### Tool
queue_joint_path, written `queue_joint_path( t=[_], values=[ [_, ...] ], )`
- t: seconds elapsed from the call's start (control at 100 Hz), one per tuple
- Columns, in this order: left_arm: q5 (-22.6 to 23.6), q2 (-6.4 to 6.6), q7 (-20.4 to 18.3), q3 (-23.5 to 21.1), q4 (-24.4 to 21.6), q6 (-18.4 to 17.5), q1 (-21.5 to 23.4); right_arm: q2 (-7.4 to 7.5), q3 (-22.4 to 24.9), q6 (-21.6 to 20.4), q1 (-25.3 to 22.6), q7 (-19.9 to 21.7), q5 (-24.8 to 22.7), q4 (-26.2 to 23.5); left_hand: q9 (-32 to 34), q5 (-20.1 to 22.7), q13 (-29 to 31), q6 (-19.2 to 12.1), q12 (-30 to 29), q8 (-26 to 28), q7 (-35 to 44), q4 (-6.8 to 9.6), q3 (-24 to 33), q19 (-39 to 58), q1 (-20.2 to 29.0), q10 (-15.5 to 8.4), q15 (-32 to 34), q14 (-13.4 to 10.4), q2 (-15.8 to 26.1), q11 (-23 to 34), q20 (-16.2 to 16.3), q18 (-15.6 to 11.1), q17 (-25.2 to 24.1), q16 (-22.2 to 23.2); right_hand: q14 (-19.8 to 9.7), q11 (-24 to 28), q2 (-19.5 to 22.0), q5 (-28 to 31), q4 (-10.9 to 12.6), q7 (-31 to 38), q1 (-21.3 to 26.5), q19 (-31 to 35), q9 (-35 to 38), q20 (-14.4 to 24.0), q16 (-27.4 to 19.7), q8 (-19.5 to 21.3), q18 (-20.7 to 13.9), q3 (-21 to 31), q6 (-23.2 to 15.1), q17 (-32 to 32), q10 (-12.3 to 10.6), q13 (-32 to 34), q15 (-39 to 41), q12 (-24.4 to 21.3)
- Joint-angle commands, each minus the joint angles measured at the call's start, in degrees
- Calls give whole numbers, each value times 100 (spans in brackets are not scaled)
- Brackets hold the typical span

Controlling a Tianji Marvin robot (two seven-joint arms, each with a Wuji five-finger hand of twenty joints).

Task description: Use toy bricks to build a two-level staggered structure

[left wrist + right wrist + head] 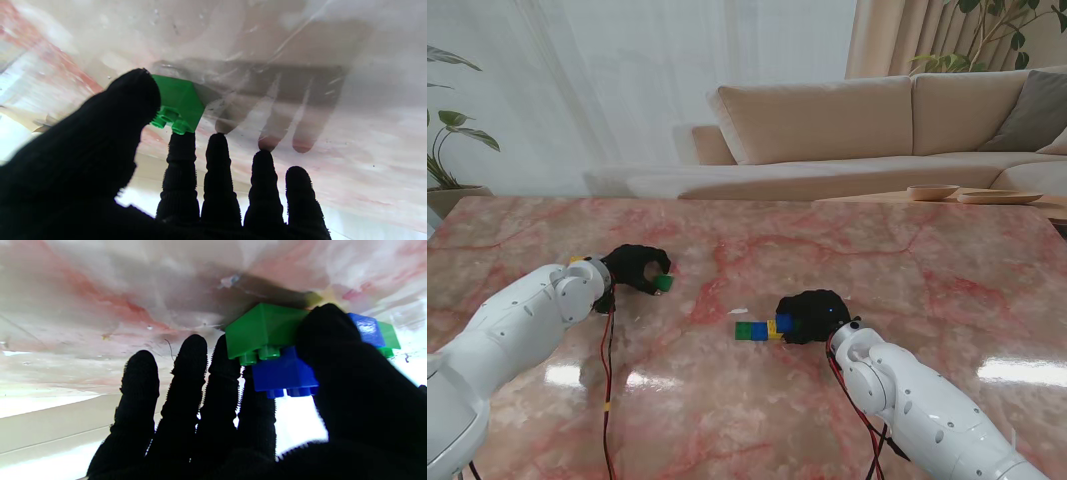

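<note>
Stand view: a row of green, blue and yellow bricks (755, 330) lies mid-table, the right hand (812, 316) pinching a blue brick (283, 375) onto it. Well apart, the left hand (634, 267) pinches a loose green brick (663, 283). Seating the blue brick seems next.

Loose green brick (663, 283): small, studded, lying on the pink marbled worktop (727, 400) at the left, well apart from the other bricks; pinched between thumb and index finger of the left hand (635, 267).

Brick row (759, 330): green, blue and yellow bricks side by side near the middle of the worktop. In the right wrist view, a blue brick (283, 375) is seen stacked, offset, on a green brick (263, 328).
</note>
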Motion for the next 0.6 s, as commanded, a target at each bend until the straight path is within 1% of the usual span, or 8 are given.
queue_joint_path(
  t=[0.0,0.05,0.08,0.22,0.25,0.32,0.39,0.59],
  values=[
    [-24,-115,112,58,246,-147,57,-1,5,17,-64,99,5,5,536,366,532,-191,189,-51,242,-98,231,428,124,84,594,52,-151,297,41,81,-42,188,-128,16,128,280,-80,436,270,119,199,33,112,14,-2,354,-588,-36,-111,121,44,155],
    [-40,-143,173,74,302,-175,58,-2,7,16,-63,95,7,9,724,750,624,-196,242,-92,324,-85,254,589,172,111,625,54,-134,379,18,117,-26,190,-127,15,131,282,-78,436,273,119,200,33,113,13,-2,359,-592,-36,-113,122,45,156],
    [-49,-157,191,82,341,-198,59,-2,8,16,-62,95,6,9,949,969,757,-210,280,-221,334,-197,195,760,244,121,667,63,-168,448,-8,145,-35,196,-127,13,130,285,-79,438,271,119,198,33,113,14,-2,359,-588,-36,-112,122,45,156],
    [-79,-226,310,147,512,-318,60,-5,8,13,-61,81,11,16,1221,1154,975,-293,343,-712,489,-405,86,1128,438,115,723,54,-249,533,-225,177,-48,212,-123,14,133,296,-81,445,264,119,207,34,117,16,-2,359,-594,-36,-113,129,51,160],
    [-91,-239,320,149,537,-334,62,-5,6,14,-59,80,12,18,1209,1137,962,-282,345,-729,489,-394,105,1143,451,119,718,59,-246,531,-232,177,-50,213,-125,13,134,293,-82,443,260,119,208,34,117,14,-2,357,-591,-36,-113,129,51,161],
    [-100,-244,317,158,547,-332,74,-5,8,13,-62,83,13,15,961,788,776,-170,344,-675,372,-86,291,1118,272,132,651,52,-213,471,-350,153,-74,202,-124,14,137,295,-82,444,260,119,212,34,118,15,-2,357,-594,-36,-110,129,52,162],
    [-95,-244,323,188,560,-339,83,-6,5,12,-61,77,14,19,792,447,642,-143,396,-562,347,-82,281,1021,258,133,651,61,-236,517,-427,140,-61,217,-126,14,140,295,-83,443,256,119,213,34,119,13,-2,356,-597,-36,-112,130,53,163],
    [-70,-270,447,255,644,-430,109,-11,-3,-2,-58,73,35,27,671,323,558,-178,436,-438,362,-67,272,962,335,122,665,52,-231,549,-455,116,-73,228,-124,13,143,305,-85,447,248,118,220,35,122,13,-2,353,-597,-36,-113,135,56,167]
  ],
)
